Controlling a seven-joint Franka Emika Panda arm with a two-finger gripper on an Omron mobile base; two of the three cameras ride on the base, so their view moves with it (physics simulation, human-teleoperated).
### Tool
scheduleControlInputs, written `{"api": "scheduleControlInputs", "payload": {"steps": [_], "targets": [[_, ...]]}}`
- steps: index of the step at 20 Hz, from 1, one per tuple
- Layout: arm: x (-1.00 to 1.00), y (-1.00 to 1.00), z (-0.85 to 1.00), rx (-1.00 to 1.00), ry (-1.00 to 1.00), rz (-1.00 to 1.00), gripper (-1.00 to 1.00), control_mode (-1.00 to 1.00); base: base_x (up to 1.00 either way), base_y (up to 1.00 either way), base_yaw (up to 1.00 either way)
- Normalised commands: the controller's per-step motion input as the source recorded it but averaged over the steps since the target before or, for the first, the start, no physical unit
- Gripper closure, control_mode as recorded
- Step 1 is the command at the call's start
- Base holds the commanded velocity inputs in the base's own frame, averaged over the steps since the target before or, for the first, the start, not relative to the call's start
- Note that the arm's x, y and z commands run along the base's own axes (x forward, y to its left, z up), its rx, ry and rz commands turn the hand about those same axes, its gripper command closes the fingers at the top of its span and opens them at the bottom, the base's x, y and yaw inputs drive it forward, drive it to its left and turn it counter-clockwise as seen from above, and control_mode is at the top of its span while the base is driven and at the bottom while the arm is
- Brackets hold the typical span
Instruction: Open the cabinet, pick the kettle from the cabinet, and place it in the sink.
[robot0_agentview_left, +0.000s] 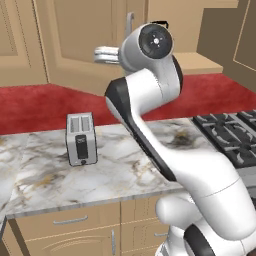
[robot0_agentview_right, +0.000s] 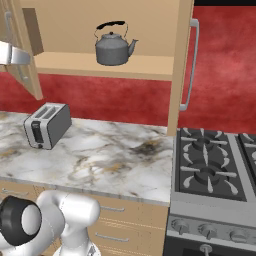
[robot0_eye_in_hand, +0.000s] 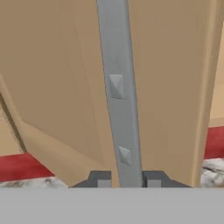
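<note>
Kettle (robot0_agentview_right: 114, 46) stands on the open cabinet's shelf (robot0_agentview_right: 107, 66), right of the swung-out left door (robot0_eye_in_hand: 57, 78). Tool (robot0_eye_in_hand: 127, 180) is clamped on that door's handle (robot0_eye_in_hand: 119, 87). Judgement: release cleanly, back straight off, then reach right to the kettle, well apart from the tool.

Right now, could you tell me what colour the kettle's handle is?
Black, arching over the grey kettle on the cabinet shelf; clearest in the right base view.
</note>
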Motion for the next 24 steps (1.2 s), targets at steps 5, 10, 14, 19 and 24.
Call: {"api": "scheduleControlInputs", "payload": {"steps": [5, 10, 14, 19, 24], "targets": [[-0.28, 0.58, 0.00, 0.00, 0.00, -0.01, 1.00, -1.00, 0.00, 0.00, 0.00], [-0.17, 0.60, -0.04, 0.00, 0.00, -0.01, 1.00, -1.00, 0.00, 0.00, 0.00], [-0.09, 0.52, -0.08, 0.00, 0.03, -0.01, -1.00, -1.00, 0.00, 0.00, 0.00], [-0.17, 0.19, -0.08, 0.00, 0.11, -0.02, -1.00, -1.00, 0.00, 0.00, 0.00], [-0.48, -0.01, -0.06, 0.02, 0.00, -0.01, -1.00, -1.00, 0.00, 0.00, 0.00]]}}
